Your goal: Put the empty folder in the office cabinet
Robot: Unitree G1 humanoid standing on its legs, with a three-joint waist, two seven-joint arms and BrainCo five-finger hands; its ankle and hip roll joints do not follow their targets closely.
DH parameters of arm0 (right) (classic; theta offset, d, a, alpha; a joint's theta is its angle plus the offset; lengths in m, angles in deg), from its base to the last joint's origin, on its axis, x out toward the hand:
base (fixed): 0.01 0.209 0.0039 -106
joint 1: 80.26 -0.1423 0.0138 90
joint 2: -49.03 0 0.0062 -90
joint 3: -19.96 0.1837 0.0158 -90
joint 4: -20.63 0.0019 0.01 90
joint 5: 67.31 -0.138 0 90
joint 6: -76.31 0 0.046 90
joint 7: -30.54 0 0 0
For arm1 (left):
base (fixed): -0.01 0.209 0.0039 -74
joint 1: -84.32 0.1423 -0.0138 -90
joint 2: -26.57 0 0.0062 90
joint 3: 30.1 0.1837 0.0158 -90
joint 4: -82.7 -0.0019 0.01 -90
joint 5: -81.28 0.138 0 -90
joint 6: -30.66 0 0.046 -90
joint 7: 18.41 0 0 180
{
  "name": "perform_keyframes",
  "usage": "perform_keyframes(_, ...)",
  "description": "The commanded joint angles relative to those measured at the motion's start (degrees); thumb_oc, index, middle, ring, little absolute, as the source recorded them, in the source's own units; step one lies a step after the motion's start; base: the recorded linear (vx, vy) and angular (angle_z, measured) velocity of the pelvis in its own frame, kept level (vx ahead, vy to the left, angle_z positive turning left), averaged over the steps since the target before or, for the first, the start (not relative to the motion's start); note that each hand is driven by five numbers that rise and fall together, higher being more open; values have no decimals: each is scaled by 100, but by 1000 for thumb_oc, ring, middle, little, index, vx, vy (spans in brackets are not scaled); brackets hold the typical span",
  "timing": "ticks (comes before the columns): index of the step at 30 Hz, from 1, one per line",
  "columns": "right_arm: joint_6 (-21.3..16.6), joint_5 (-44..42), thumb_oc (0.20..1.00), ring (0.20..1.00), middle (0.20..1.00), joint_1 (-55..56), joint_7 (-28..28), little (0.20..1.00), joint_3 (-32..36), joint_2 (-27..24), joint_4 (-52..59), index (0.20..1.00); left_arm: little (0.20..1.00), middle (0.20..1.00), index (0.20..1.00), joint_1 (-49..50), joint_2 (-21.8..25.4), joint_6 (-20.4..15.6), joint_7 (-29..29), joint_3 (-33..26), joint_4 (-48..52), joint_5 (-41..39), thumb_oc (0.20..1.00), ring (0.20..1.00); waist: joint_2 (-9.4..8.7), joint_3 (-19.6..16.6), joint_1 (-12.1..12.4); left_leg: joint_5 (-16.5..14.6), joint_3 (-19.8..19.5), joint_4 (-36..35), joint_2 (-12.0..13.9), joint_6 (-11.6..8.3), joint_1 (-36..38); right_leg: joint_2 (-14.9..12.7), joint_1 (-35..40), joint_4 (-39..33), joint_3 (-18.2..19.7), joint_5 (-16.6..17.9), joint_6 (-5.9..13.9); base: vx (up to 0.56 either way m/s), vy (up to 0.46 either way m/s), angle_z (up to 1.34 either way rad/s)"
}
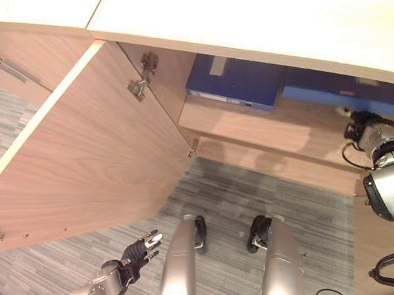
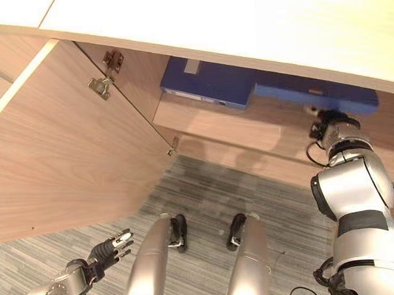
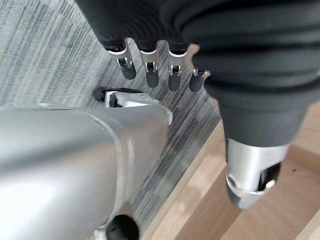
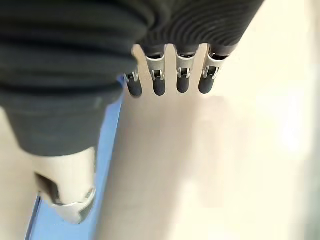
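Inside the open office cabinet, a blue folder (image 2: pixel 315 95) lies flat on the right part of the wooden shelf (image 1: pixel 280 128). My right hand (image 1: pixel 368 125) hovers just in front of it at the shelf's right end. That hand is open: its fingers (image 4: pixel 182 75) are straight and hold nothing, and the folder's blue edge (image 4: pixel 107 150) shows beside the thumb. A darker blue folder (image 1: pixel 237 81) lies on the shelf to the left. My left hand (image 1: pixel 141 248) hangs low at the lower left over the carpet, its fingers (image 3: pixel 150 70) relaxed and empty.
The cabinet door (image 1: pixel 87 158) stands swung wide open to the left, with its hinges (image 1: pixel 140 85) at the cabinet's inner wall. A pale cabinet top (image 1: pixel 244 16) overhangs the shelf. Grey striped carpet (image 1: pixel 250 197) covers the floor in front.
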Motion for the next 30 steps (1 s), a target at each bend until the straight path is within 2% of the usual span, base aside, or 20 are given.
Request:
perform_keyframes(1, -50, 871, 1000, 1000, 1000, -308, 384, 1000, -221, -423, 151, 1000, 1000, 1000, 1000, 181, 199, 34, 300, -156, 184, 327, 1000, 1000, -3, 137, 74, 279, 88, -636, 166, 36, 31, -45, 418, -549, 12, -92, 314, 0, 0, 0)
perform_keyframes(7, -97, 1077, 1000, 1000, 1000, -320, 705, 1000, -515, -515, 325, 1000, 1000, 1000, 1000, 207, 134, 66, 425, -162, 73, 478, 1000, 1000, 39, 171, 113, 292, 103, -583, 171, 55, -34, -73, 344, -503, 45, -95, 322, 0, 0, 0)
perform_keyframes(12, -150, 1555, 1000, 1000, 1000, -345, 1052, 1000, -1042, -605, 570, 1000, 1000, 1000, 1000, 254, 110, 25, 439, -235, 96, 538, 1000, 1000, 60, 232, 128, 327, 121, -562, 176, 63, -129, -66, 242, -494, 90, -79, 305, -7, 0, 0)
perform_keyframes(17, -305, 1656, 1000, 1000, 1000, -190, 1506, 1000, -1699, -686, 1534, 1000, 1000, 1000, 1000, 343, 69, -38, 532, -294, 62, 570, 1000, 1000, 45, 240, 119, 358, 129, -547, 218, 49, -202, -54, 176, -495, 88, -45, 286, 0, 0, 0)
perform_keyframes(22, -559, 1618, 1000, 1000, 1000, 54, 1908, 1000, -2576, -1202, 3307, 1000, 1000, 1000, 1000, 450, 56, -119, 648, -314, 140, 406, 1000, 1000, -32, 252, 40, 425, 120, -681, 264, -1, -107, -42, 242, -604, 74, 27, 309, -14, -8, -2)
perform_keyframes(25, -677, 1746, 1000, 1000, 1000, -7, 2190, 1000, -3247, -1751, 4401, 1000, 1000, 1000, 1000, 487, 121, -187, 713, -348, 256, 252, 1000, 1000, -78, 231, 2, 498, 107, -863, 308, -49, 59, -24, 362, -750, 36, 128, 363, -29, -9, -7)
perform_keyframes(30, -815, 1724, 1000, 1000, 1000, -112, 2334, 1000, -3726, -2129, 5209, 1000, 1000, 1000, 1000, 423, 262, -222, 829, -278, 359, 148, 1000, 1000, -154, 219, -50, 637, 108, -1240, 322, -103, 444, 51, 716, -1090, -40, 302, 441, -33, -14, -5)
